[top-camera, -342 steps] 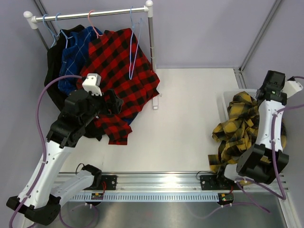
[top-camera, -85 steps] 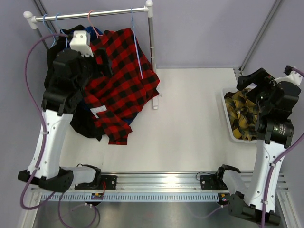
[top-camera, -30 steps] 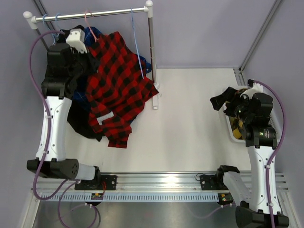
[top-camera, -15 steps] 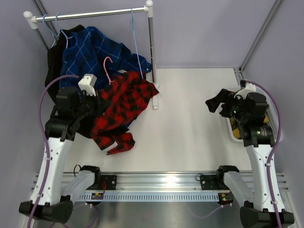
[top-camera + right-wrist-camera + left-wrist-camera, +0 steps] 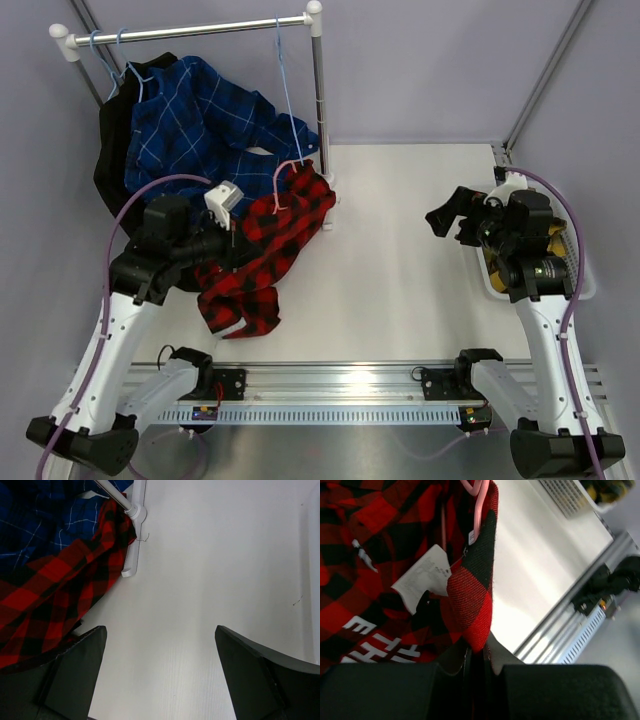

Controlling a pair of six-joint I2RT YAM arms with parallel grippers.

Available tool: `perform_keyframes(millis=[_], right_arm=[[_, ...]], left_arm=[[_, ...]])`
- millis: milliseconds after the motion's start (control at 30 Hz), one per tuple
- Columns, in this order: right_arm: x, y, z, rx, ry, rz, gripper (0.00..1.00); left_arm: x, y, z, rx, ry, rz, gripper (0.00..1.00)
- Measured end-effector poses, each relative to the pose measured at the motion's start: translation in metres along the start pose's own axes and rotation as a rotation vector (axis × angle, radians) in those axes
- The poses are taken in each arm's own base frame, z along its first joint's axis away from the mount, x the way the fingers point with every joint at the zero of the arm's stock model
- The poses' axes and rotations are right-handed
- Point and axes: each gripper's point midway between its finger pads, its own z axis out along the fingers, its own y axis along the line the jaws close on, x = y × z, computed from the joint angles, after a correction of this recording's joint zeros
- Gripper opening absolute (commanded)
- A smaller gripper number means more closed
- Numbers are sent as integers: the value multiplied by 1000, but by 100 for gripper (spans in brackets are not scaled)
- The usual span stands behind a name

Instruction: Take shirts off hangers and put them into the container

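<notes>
Red plaid shirt (image 5: 270, 235), seen from above, is bunched up right at the left gripper (image 5: 236, 250), which is pinched tight on its cloth. The pink hanger (image 5: 288, 172) sticks out of the collar just past the fingertips. Farther beyond that hand, the blue shirt (image 5: 200, 110) and black shirt (image 5: 108, 160) hang from the rail (image 5: 190, 30), with a bare light-blue hanger (image 5: 286, 90) alongside. The right gripper (image 5: 447, 215) is spread wide over the table (image 5: 400, 260), holding nothing. The container (image 5: 585, 285) sits just behind it, with the yellow plaid shirt (image 5: 497, 262) inside.

From the left wrist, the left gripper (image 5: 479, 652) clamps a fold of the red plaid shirt (image 5: 395, 535). A white label (image 5: 422, 575) and the pink hanger (image 5: 477, 505) lie just ahead of it.

From the right wrist, the right gripper (image 5: 160, 630) has its jaws wide apart over bare table (image 5: 210, 570). The red plaid shirt (image 5: 50, 590) and blue shirt (image 5: 40, 520) are ahead, off to one side.
</notes>
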Motion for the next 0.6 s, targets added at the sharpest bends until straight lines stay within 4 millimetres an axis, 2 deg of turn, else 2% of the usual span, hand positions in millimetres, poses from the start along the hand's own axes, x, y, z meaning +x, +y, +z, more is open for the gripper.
perform_keyframes(millis=[100, 200, 400, 500, 600], right_arm=[[-3, 4, -1, -12, -6, -24, 99], [-6, 14, -4, -46, -12, -69, 99], [-24, 37, -16, -112, -57, -167, 99], [-39, 52, -28, -157, -100, -211, 99], [-60, 68, -43, -195, -159, -252, 98]], left_arm=[[5, -24, 9, 83, 67, 37, 0], [-7, -51, 16, 162, 95, 95, 0], [-46, -93, 35, 232, 91, 189, 0], [-72, -103, 45, 223, 68, 209, 0], [-106, -112, 52, 204, 17, 218, 0]])
